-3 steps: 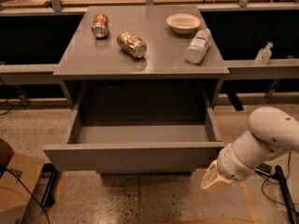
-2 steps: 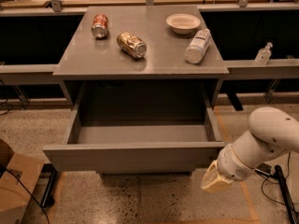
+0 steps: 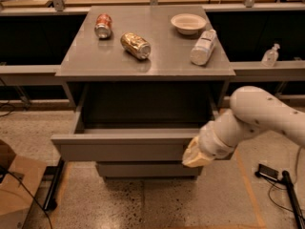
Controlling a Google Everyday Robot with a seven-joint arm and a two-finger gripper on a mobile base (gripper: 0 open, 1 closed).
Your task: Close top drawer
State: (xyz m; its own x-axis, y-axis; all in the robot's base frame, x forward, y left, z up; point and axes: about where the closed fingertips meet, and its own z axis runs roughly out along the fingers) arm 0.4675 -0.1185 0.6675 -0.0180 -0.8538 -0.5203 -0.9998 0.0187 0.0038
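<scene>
Facing the top drawer [image 3: 124, 149], pulled out beneath the front edge of the counter [image 3: 167, 61] with its front running left to right, you have the gripper [image 3: 195, 155] at that front's right end, closed, so push toward the back edge.

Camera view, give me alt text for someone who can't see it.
The top drawer of a grey cabinet stands pulled open, with the robot's gripper at the right end of its front panel. On the cabinet top are a red can, a gold can, a white bowl and a plastic bottle.
</scene>
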